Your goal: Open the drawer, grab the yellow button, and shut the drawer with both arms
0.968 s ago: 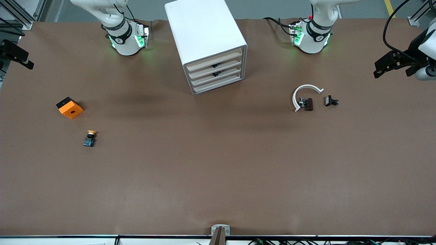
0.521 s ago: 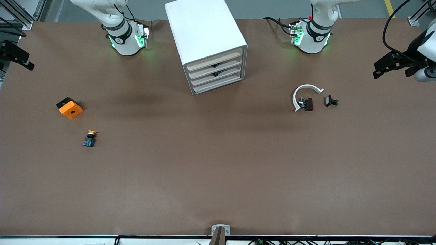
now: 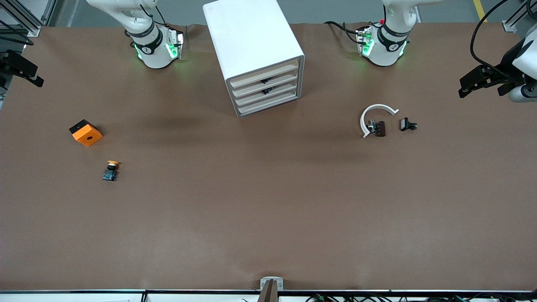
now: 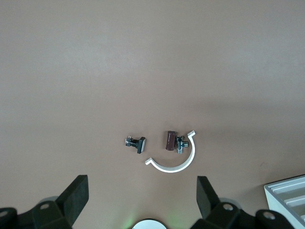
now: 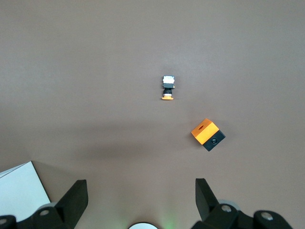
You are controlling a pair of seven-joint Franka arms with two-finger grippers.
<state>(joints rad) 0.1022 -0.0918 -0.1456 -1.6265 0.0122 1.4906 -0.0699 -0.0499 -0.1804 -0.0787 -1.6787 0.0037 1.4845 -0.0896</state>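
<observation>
Drawers (image 3: 268, 90) shut, untouched | button (image 3: 110, 170) lying on worktop (image 3: 268, 209) | left hand (image 4: 143, 200), right hand (image 5: 140, 198) spread wide, raised, awaiting first reach

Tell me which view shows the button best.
The right wrist view: the button lies unobstructed on bare table, cap and base distinct. The front view shows it smaller, nearer the camera than the orange block. The left wrist view misses it.

Matt brown paper-like tabletop (image 3: 268, 201); smooth white plastic-looking cabinet (image 3: 247, 37) with pale matt drawer fronts; glossy orange block (image 3: 87, 135).
</observation>
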